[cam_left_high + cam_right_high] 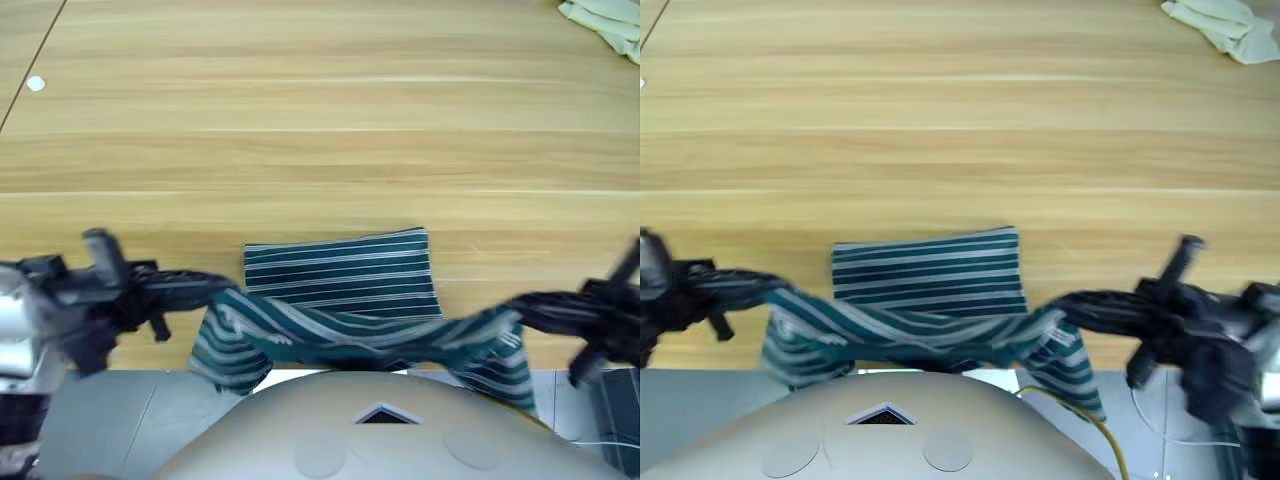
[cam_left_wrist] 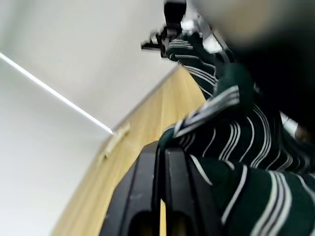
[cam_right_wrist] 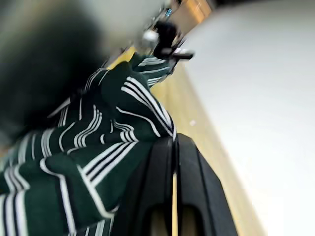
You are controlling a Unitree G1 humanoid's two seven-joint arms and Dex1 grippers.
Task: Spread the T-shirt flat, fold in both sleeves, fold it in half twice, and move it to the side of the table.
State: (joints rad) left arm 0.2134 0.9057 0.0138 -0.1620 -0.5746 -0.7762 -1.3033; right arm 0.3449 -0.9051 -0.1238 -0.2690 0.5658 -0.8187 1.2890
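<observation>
Nearest the robot, at the near edge of the light wooden surface (image 1: 320, 130), the dark green T-shirt with thin white stripes (image 1: 340, 265) is stretched between the two hands. The left hand (image 1: 222, 284) has its fingers pressed together on the shirt's left end. The right hand (image 1: 515, 306) pinches the right end in the same way, and the wrist views show cloth bunched at each pair of closed fingertips. The held part forms a taut, slightly sagging band above the near edge, and its loose ends droop over that edge. Beyond the band, the rest of the shirt lies on the surface as a neat rectangular panel, near the middle of the near edge. The shirt's long axis runs left to right, parallel to the near edge; collar and hem cannot be told apart. This looks like late spreading, though it could be one of the half-folds. The next move probably calls for both hands to lift the whole shirt off the surface. A crumpled cream cloth (image 1: 605, 20) lies at the far right corner.
</observation>
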